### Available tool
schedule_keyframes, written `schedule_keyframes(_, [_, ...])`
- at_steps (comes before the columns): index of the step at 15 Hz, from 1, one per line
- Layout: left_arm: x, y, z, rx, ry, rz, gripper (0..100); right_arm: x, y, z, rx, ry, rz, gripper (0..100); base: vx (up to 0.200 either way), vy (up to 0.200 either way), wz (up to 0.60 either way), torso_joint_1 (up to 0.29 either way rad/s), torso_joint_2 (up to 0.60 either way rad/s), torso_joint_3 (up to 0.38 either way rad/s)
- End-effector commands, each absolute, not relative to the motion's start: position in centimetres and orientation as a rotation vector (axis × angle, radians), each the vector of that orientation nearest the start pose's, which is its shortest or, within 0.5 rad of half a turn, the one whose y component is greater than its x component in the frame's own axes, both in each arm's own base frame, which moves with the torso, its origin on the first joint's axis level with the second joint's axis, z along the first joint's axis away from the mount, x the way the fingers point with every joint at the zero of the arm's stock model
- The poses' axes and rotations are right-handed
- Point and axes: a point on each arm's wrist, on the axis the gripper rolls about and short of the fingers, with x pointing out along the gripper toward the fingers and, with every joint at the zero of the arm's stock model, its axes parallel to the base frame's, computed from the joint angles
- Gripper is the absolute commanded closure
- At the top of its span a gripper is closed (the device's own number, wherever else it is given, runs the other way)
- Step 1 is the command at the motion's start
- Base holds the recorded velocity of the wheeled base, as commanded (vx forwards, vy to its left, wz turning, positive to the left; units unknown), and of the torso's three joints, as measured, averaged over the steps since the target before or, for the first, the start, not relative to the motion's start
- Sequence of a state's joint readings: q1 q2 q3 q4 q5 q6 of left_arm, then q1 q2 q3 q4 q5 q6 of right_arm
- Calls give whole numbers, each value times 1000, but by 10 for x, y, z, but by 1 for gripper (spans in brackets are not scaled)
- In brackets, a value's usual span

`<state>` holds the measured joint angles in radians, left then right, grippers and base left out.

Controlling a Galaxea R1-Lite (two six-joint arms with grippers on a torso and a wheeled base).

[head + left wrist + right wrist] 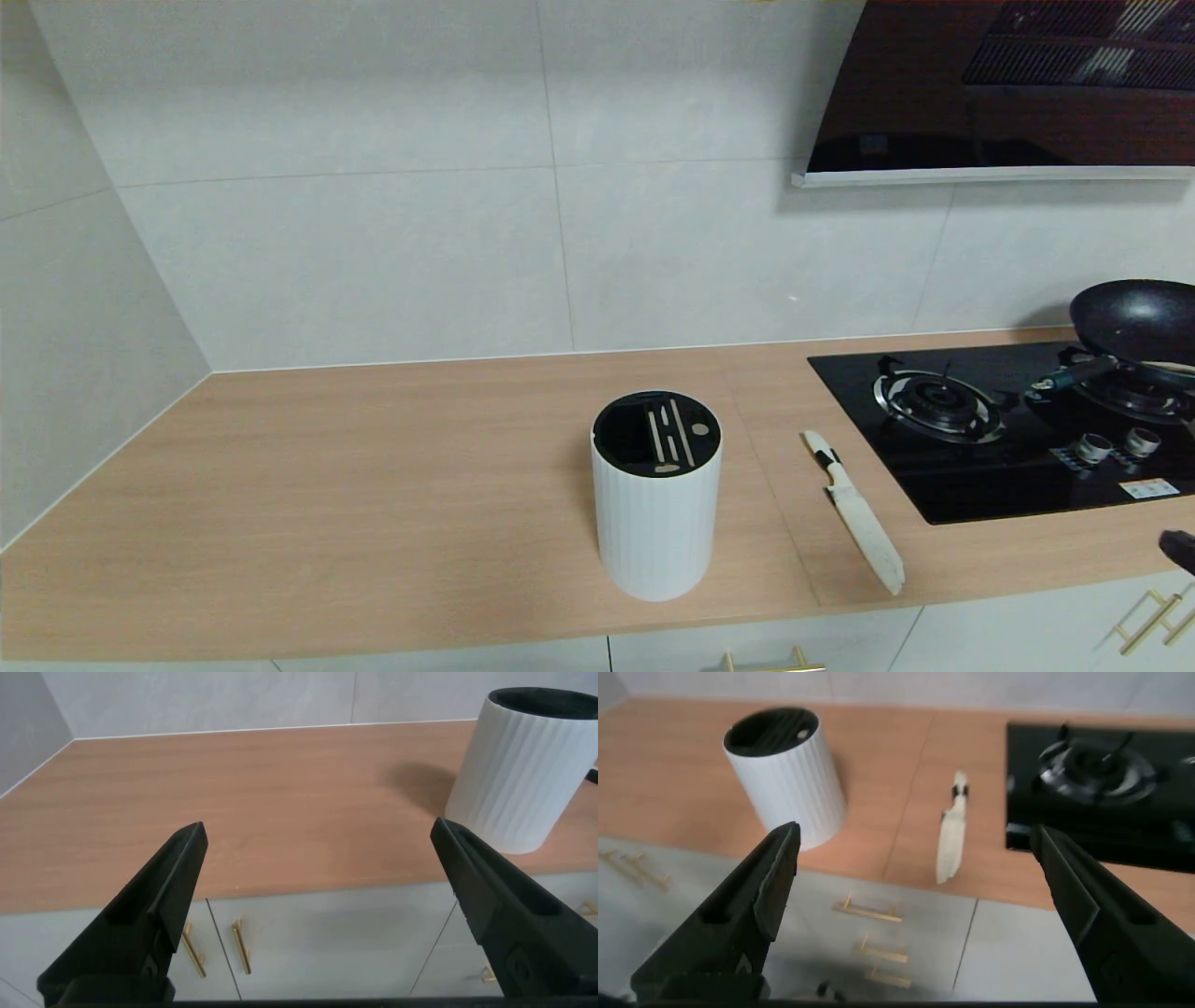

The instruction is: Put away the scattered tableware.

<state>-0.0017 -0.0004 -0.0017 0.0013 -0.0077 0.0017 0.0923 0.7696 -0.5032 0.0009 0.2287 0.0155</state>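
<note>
A white ribbed cylindrical holder (657, 495) with a black slotted top stands near the wooden counter's front edge. A white knife with a black band on its handle (854, 510) lies flat on the counter to its right, blade pointing toward the front edge. My left gripper (318, 849) is open, held in front of the counter, with the holder (519, 770) off to one side. My right gripper (910, 854) is open too, hovering before the cabinet fronts, with the holder (787, 775) and the knife (952, 831) beyond it.
A black gas hob (1008, 425) is set into the counter at the right, with a black wok (1134, 322) on its far burner. Cabinet doors with brass handles (867, 913) run below the wooden counter (373, 485). A tiled wall backs it.
</note>
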Motion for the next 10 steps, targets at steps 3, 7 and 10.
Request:
schedule_keyframes(3, [-23, 0, 76, 2, 0, -9, 0, 191, 27, 196, 40, 440, 321, 0, 0, 0, 0, 0, 0, 0])
schedule_keyframes(7, [-23, 0, 76, 2, 0, -9, 0, 260, 41, 154, 31, 523, 298, 0, 0, 0, 0, 0, 0, 0])
schedule_keyframes(10, [-23, 0, 76, 2, 0, -9, 0, 299, 51, 111, -2, 568, 252, 0, 0, 0, 0, 0, 0, 0])
